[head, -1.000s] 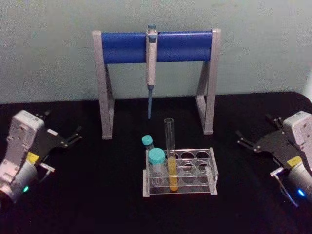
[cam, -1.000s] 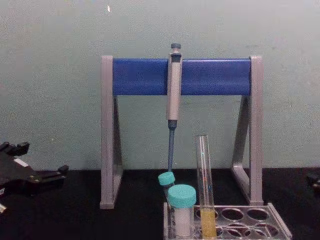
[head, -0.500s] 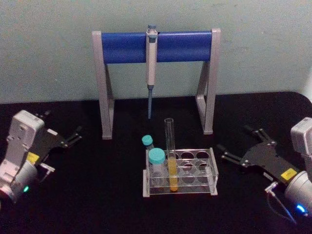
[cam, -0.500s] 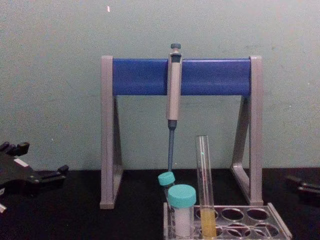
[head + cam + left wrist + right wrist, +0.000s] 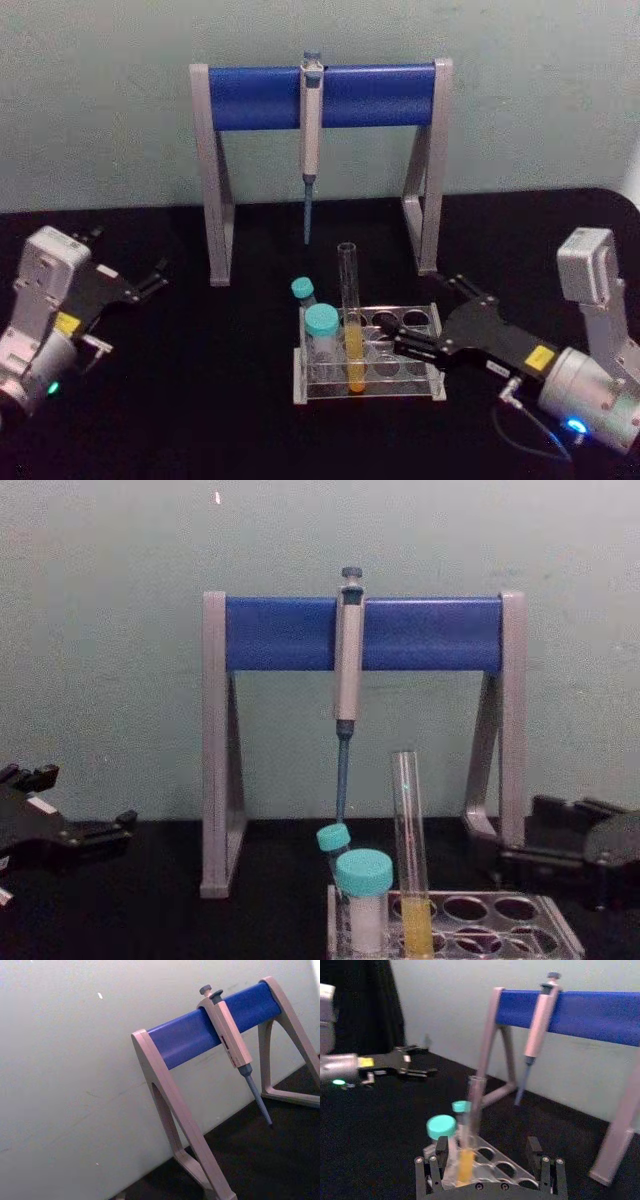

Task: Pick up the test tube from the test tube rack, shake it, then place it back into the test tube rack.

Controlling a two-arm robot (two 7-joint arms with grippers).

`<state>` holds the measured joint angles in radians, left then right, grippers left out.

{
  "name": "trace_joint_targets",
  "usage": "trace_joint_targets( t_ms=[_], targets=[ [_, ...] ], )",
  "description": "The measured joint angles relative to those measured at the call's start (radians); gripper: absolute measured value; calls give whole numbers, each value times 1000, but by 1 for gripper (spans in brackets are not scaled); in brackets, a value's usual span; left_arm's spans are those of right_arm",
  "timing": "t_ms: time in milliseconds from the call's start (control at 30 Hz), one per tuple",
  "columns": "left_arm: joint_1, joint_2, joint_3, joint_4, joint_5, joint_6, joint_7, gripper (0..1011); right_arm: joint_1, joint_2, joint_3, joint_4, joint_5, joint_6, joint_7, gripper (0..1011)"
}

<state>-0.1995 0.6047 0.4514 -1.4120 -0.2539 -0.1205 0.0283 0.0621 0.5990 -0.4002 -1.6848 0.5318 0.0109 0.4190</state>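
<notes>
Test tube [image 5: 350,330] of yellow-orange liquid standing in test tube rack [image 5: 370,393], open right gripper [image 5: 420,313] just beside, left gripper [image 5: 158,277] parked apart.

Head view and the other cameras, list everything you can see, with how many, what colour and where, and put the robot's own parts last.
test tube: one, clear with yellow-orange liquid, standing in the rack beside the vials
test tube rack: one, translucent grey, table centre
vials: two, white with teal caps, at the rack's left end, the second behind the first
stand: one, grey legs and blue crossbar, behind the rack
pipette: one, grey-blue, hanging on the crossbar
table: one, black
right tool: one, black, open, at the rack's right end, short of the tube
left tool: one, black, open, parked at the table's left
</notes>
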Motion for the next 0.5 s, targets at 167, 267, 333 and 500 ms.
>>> trace_joint_targets(
  t_ms=[167,267,333,500],
  targets=[
    [0,0,0,0,0,0,0,1001,26,-25,-9,20,20,28,46,1000],
    [0,0,0,0,0,0,0,1001,47,-42,-18,38,31,45,66,1000],
    [0,0,0,0,0,0,0,1001,65,-54,-26,55,35,53,77,1000],
    [0,0,0,0,0,0,0,1001,105,-77,-44,93,38,63,91,1000]
  ],
)
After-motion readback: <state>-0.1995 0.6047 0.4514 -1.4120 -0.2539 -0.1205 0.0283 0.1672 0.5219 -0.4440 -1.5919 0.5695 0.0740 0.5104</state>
